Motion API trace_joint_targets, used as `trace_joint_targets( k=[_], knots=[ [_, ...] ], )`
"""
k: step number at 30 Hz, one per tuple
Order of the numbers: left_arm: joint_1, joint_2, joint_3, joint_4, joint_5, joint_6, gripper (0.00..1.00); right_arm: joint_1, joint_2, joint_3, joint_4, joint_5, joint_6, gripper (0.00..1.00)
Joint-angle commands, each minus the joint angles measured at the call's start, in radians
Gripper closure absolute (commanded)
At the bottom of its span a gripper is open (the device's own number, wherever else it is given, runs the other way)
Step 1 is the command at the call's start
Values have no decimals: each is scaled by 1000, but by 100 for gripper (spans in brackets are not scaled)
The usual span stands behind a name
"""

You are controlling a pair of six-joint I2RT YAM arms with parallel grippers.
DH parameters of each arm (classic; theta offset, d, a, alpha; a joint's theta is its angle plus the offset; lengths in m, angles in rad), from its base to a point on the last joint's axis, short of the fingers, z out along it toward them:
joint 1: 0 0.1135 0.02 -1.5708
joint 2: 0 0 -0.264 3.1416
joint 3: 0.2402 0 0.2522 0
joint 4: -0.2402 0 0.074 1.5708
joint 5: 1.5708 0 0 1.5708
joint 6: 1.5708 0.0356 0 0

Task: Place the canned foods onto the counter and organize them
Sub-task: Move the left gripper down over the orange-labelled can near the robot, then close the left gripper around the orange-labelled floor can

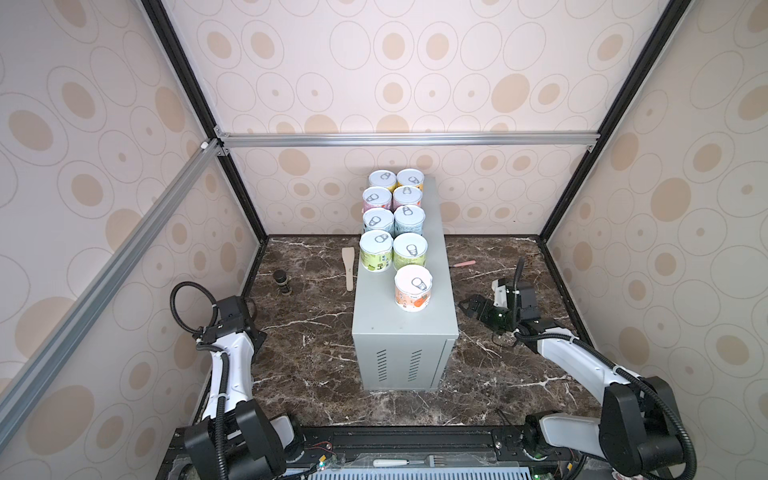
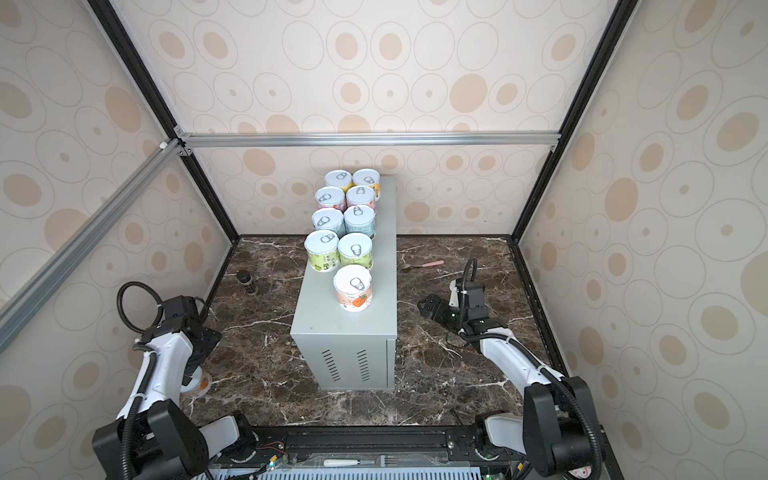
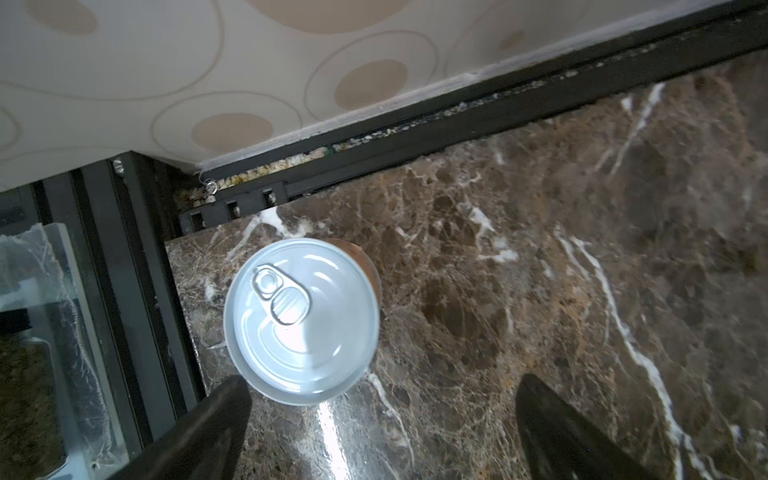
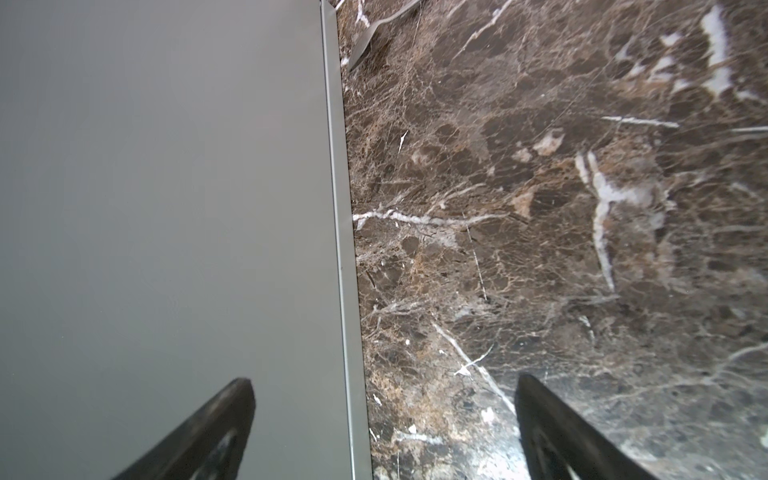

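Nine cans (image 1: 409,220) stood paired along the grey metal box's (image 1: 399,332) top, from its far edge forward. The tenth can (image 3: 301,320) sat at the worktop's (image 3: 540,249) near-left corner, beneath the left hand (image 3: 382,386), fingers apart and empty. The right hand (image 4: 384,382), equally spread, hung beside the box's right edge.

The dark marble table (image 1: 316,374) carries a grey box (image 1: 374,307) at its middle, running toward the far edge, with nine cans (image 1: 409,249) on top (four pairs, one single). Left of the box lie a wooden spatula (image 1: 349,268) and a small dark-capped bottle (image 1: 282,282); right of it, a pink-handled utensil (image 1: 464,263). One more can (image 3: 301,320) stands at the near left corner.
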Motion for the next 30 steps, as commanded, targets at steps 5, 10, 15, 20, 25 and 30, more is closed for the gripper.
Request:
trace_joint_targets(
  k=[5, 10, 15, 20, 25, 30],
  knots=[
    [48, 0, -16, 5, -51, -83, 1, -1, 20, -13, 17, -14, 8, 0],
    [94, -3, -45, 36, -2, -85, 1, -2, 30, -8, 5, -14, 7, 0],
    [121, 6, -59, 53, 1, -88, 1, -2, 41, -5, -3, -15, 3, 0],
    [137, 34, -95, 101, 30, -97, 1, -2, 51, -3, -3, -17, 3, 0],
    [160, 63, -119, 144, 48, -109, 1, -1, 68, -3, -2, -28, 3, 0],
    [185, 94, -138, 189, 66, -111, 2, -2, 75, 9, -21, -33, -8, 0]
  ],
)
